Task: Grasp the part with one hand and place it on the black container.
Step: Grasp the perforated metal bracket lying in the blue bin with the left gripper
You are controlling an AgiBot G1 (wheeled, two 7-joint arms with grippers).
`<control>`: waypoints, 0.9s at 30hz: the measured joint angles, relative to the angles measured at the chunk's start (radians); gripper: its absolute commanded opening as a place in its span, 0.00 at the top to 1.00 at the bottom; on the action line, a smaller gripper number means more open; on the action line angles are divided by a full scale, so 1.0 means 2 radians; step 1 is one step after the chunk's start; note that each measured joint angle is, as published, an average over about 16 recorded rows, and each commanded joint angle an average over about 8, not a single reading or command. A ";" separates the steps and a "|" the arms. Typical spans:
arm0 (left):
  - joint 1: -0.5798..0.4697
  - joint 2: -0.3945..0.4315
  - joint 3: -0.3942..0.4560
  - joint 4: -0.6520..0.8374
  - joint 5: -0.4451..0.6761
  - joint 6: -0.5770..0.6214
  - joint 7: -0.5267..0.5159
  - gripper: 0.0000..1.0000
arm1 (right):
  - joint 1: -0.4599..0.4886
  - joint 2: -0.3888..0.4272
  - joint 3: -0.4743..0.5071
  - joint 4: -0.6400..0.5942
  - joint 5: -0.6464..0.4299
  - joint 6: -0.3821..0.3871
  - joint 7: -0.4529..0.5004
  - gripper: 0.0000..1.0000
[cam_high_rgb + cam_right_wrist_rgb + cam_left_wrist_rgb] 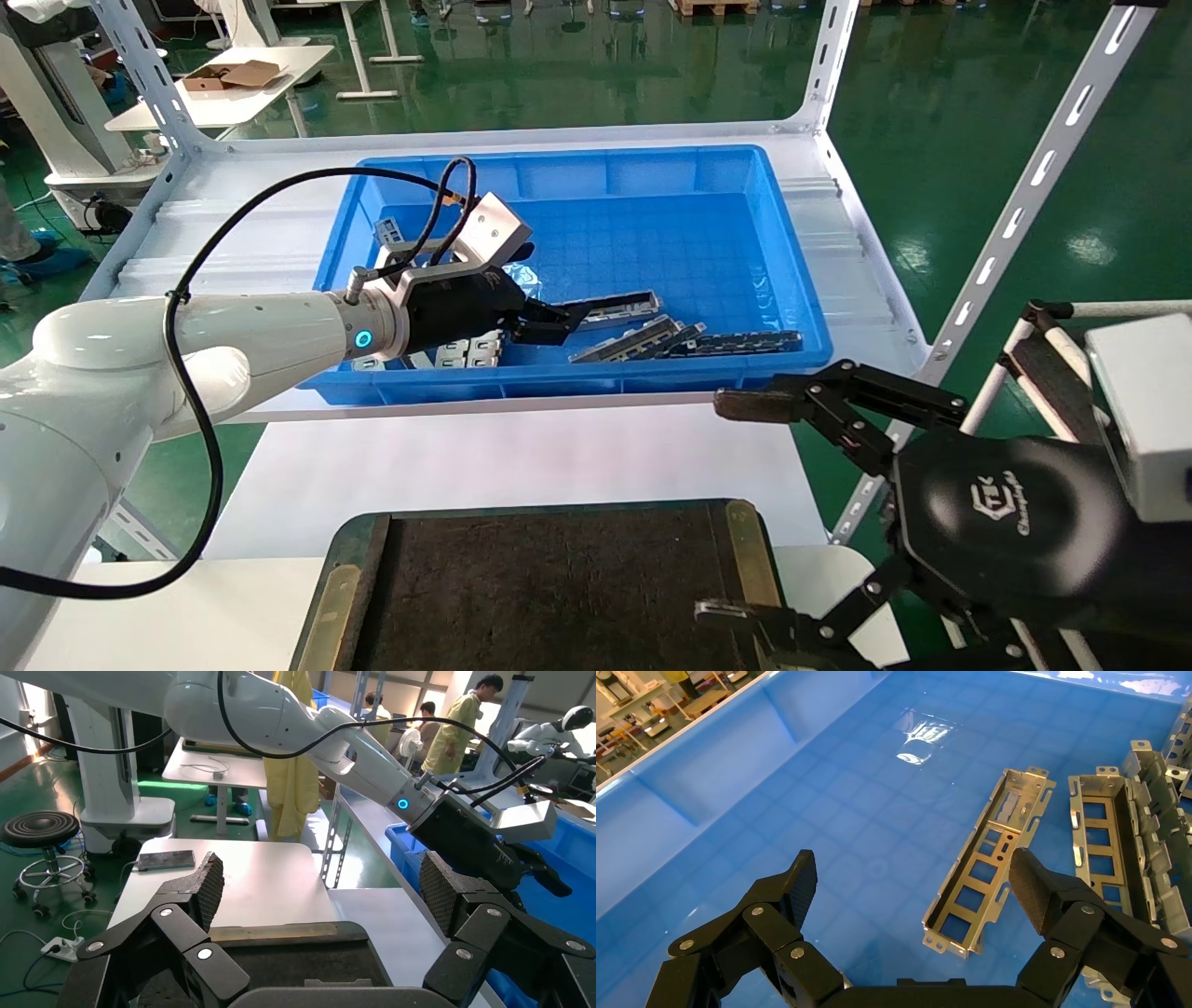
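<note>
several long grey metal channel bars (986, 859) lie along the blue plastic bin's (577, 177) near edge; left end effector (912, 888) hangs released over one, and may snag neighbouring bars (1112, 829).
right end effector (745, 508) idles released beside the flat black felt tray (549, 587) at the desk's near edge.

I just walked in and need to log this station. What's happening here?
The robot's left gripper is inside the blue bin, jaws open, hovering over a grey channel-shaped part lying on the bin floor, with more parts beside it. Nothing is grasped yet. The black container in front of the robot holds no part. The right gripper sits open beside it, idle.
</note>
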 measured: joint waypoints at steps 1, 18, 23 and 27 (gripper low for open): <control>0.001 0.000 0.001 -0.002 0.000 -0.001 -0.001 0.00 | 0.000 0.000 0.000 0.000 0.000 0.000 0.000 0.00; 0.013 0.001 0.025 -0.023 -0.005 -0.021 -0.025 1.00 | 0.000 0.000 -0.001 0.000 0.000 0.000 0.000 0.29; 0.015 0.001 0.033 -0.027 -0.008 -0.024 -0.031 1.00 | 0.000 0.000 -0.001 0.000 0.001 0.000 0.000 0.91; 0.017 0.001 0.039 -0.030 -0.011 -0.026 -0.035 1.00 | 0.000 0.000 -0.001 0.000 0.001 0.000 0.000 1.00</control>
